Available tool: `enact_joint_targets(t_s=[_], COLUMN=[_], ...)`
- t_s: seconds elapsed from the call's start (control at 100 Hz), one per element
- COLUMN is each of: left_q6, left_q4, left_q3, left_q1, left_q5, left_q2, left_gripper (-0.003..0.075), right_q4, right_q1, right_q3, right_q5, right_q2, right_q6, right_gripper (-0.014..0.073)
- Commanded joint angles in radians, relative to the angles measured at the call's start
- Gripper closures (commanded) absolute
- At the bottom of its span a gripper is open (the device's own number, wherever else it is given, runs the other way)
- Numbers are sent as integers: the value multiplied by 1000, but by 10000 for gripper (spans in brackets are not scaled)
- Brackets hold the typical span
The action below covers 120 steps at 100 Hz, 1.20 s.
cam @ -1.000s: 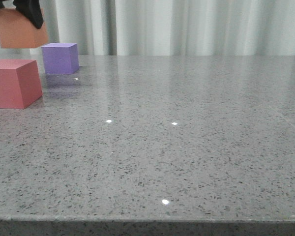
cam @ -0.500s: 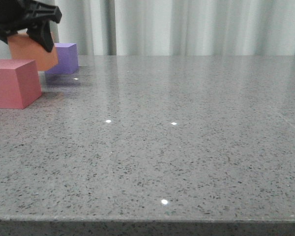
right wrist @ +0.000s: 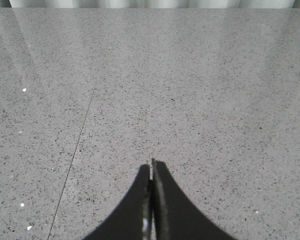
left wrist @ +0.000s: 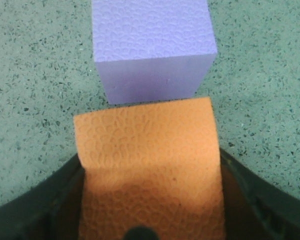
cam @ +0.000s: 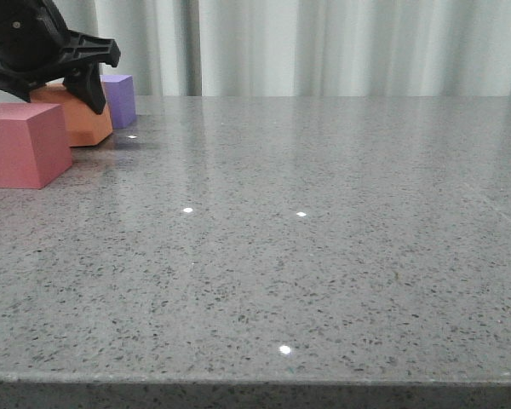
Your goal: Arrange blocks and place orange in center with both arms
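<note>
Item: orange cube, clamped in left gripper, sitting low at the table between purple cube, just beyond the fingertips, and pinkish-red cube, on the gripper's near side. In the wrist view the orange cube nearly touches the purple cube. Handling note: settle it flat, judged best released only once square with its neighbours. Right gripper: fingers together, holding nothing, blocks out of its view. Surface: grey speckled stone, glossy. Room: pale curtain behind.
</note>
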Motion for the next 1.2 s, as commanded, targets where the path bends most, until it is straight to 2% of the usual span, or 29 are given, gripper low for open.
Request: enact_joint_targets(t_s=[0.0, 0.28, 0.35, 0.4, 0.44, 0.55, 0.61, 0.74, 1.0, 1.19], left_q6=[-1, -1, -1, -1, -1, -1, -1, -1, -1, -1], left_q4=[-7, -7, -6, -3, -3, -3, -3, -3, -1, -1], left_q3=[-26, -26, -26, -26, -26, -26, -28, -30, -21, 103], left_q1=[-3, -3, -3, -3, -3, -3, -3, -3, -3, -3], left_q5=[-59, -36, -36, -36, -36, -36, -38, -34, -14, -69], left_q2=[-46, -46, -46, -46, -46, -46, -46, -88, -264, -432], left_gripper=[484, 466, 396, 308, 204, 28, 22, 61, 62, 62], right_q4=[-23, -23, -23, -23, -23, -23, -23, -23, -23, -23], right_q1=[-8, -8, -8, -8, -8, -8, -8, -8, -8, -8], right_q3=[-25, -25, -25, -25, -25, -25, -25, -25, -25, -25], right_q5=[-80, -80, -80, -80, -80, -80, -80, -80, -80, -80], right_q2=[5, 5, 5, 5, 5, 5, 5, 5, 5, 5], right_q6=[-4, -4, -4, -4, -4, -4, -4, -4, -4, -4], right_gripper=[704, 704, 704, 704, 704, 704, 704, 704, 704, 704])
